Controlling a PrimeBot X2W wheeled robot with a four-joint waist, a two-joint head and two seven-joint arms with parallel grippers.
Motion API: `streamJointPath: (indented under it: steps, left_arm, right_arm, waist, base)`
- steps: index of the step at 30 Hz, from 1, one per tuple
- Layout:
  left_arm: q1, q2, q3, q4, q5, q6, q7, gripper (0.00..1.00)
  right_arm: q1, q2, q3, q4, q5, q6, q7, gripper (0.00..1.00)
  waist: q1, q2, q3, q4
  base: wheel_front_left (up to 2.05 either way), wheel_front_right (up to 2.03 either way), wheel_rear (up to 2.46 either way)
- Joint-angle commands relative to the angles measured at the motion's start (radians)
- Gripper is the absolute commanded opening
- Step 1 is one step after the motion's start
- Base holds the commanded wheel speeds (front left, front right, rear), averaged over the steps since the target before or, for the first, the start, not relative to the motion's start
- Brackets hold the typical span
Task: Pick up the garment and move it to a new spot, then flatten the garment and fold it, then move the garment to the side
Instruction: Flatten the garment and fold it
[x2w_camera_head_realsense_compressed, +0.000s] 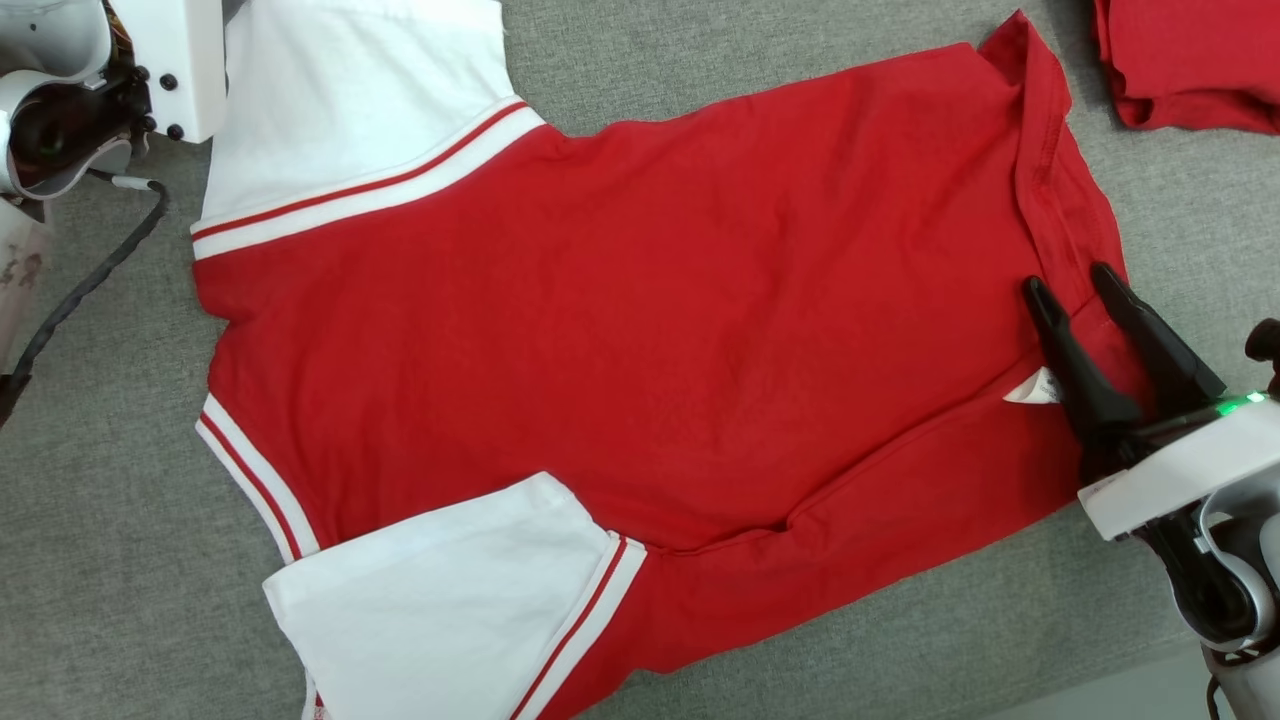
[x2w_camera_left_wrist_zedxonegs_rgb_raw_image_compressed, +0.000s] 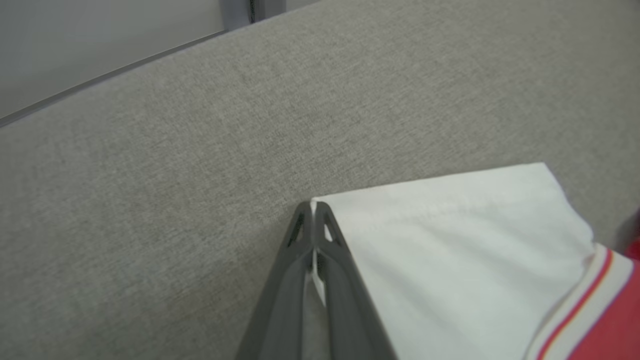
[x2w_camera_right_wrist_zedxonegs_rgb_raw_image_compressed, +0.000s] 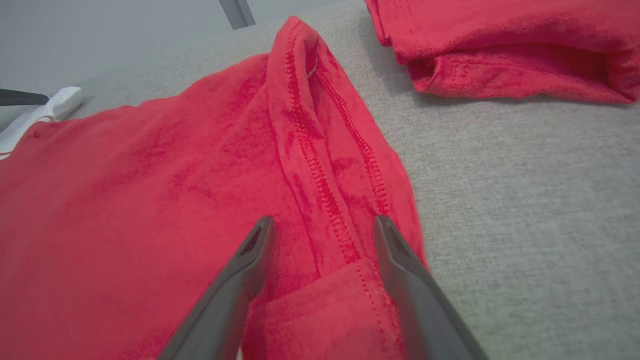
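The garment (x2w_camera_head_realsense_compressed: 650, 330) is a red T-shirt with white sleeves and red-and-white striped trim, spread on the grey cloth-covered table (x2w_camera_head_realsense_compressed: 100, 500). In the left wrist view my left gripper (x2w_camera_left_wrist_zedxonegs_rgb_raw_image_compressed: 313, 207) is shut on the corner of a white sleeve (x2w_camera_left_wrist_zedxonegs_rgb_raw_image_compressed: 450, 250), and a sliver of white cloth shows between its fingers. My left arm's wrist housing (x2w_camera_head_realsense_compressed: 150, 70) sits at the upper left beside that sleeve. At the shirt's right edge my right gripper (x2w_camera_head_realsense_compressed: 1070, 285) stands open, low over the stitched hem (x2w_camera_right_wrist_zedxonegs_rgb_raw_image_compressed: 345, 240), which runs between its two fingertips (x2w_camera_right_wrist_zedxonegs_rgb_raw_image_compressed: 324, 224).
A second, folded red garment (x2w_camera_head_realsense_compressed: 1190, 60) lies at the far right corner, also near the right gripper as red garment (x2w_camera_right_wrist_zedxonegs_rgb_raw_image_compressed: 500, 50). A white label (x2w_camera_head_realsense_compressed: 1035, 388) pokes out by the right fingers. A black cable (x2w_camera_head_realsense_compressed: 90, 280) trails at the left. The table's far edge (x2w_camera_left_wrist_zedxonegs_rgb_raw_image_compressed: 100, 80) lies beyond the sleeve.
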Motion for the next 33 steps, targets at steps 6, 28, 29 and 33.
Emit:
streamJointPath:
  steps: [6, 28, 29, 33]
  left_arm:
    - [-0.035, 0.020, 0.013, -0.008, 0.006, -0.013, -0.061, 0.00]
    - [-0.020, 0.018, -0.050, -0.033, -0.012, -0.033, -0.072, 0.00]
    - [-0.021, 0.018, -0.052, -0.033, -0.014, -0.033, -0.071, 0.00]
    - [-0.022, 0.010, -0.063, -0.030, -0.019, -0.032, -0.070, 0.00]
  right_arm:
    - [-0.138, 0.007, 0.036, 0.025, -0.009, -0.002, 0.063, 1.00]
    - [-0.694, 0.215, -0.021, 0.478, -0.345, -0.003, 0.736, 1.00]
    - [-0.720, 0.224, -0.023, 0.503, -0.340, -0.003, 0.767, 1.00]
    - [-0.809, 0.244, -0.049, 0.618, -0.346, -0.003, 0.882, 1.00]
  waist:
    - [0.0000, 0.0000, -0.021, -0.004]
    - [0.0000, 0.0000, -0.083, 0.025]
    - [0.0000, 0.0000, -0.085, 0.025]
    - [0.0000, 0.0000, -0.095, 0.030]
  base:
    - [0.00, 0.00, 0.00]
    - [0.00, 0.00, 0.00]
    - [0.00, 0.00, 0.00]
    - [0.00, 0.00, 0.00]
